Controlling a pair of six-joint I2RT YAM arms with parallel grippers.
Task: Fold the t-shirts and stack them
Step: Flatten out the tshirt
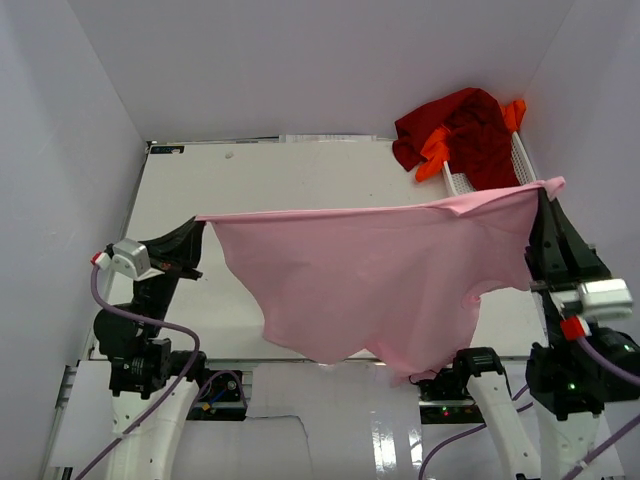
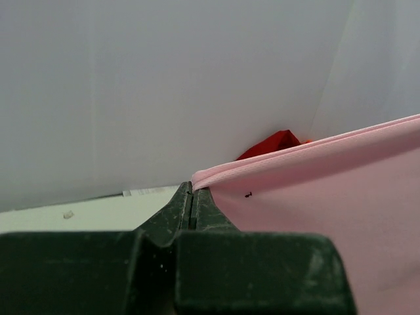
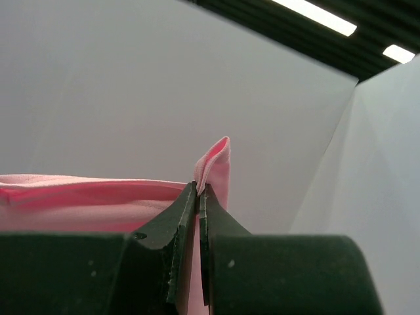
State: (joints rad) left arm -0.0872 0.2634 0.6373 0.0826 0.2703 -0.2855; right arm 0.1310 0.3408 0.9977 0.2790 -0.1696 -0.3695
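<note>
Where the left hand (image 1: 197,228) grips: jaws pinched shut on one top corner of the light pink cloth t-shirt (image 1: 370,280), raised over the left edge of the white worktop (image 1: 290,180); the wrist view shows the hem folded between the tips.
Pink shirt: spread in the air between both hands, top edge nearly straight, lower part sagging in an uneven curve toward the near edge; it does not appear to lie on the worktop.
Right hand (image 1: 545,195): closed on the opposite top corner, over the right edge, with a small peak of cloth poking above the tips.
Far right corner: dark red t-shirt (image 1: 465,125) and bright orange t-shirt (image 1: 432,158) heaped in the white plastic mesh basket (image 1: 522,158), untouched.
Step in hand: probably laying the pink shirt flat, ready for folding.
How to do it well: hold both grips firm and level, with the top edge taut. Lower evenly so the hanging part lands first without bunching, and stop short of the basket.
</note>
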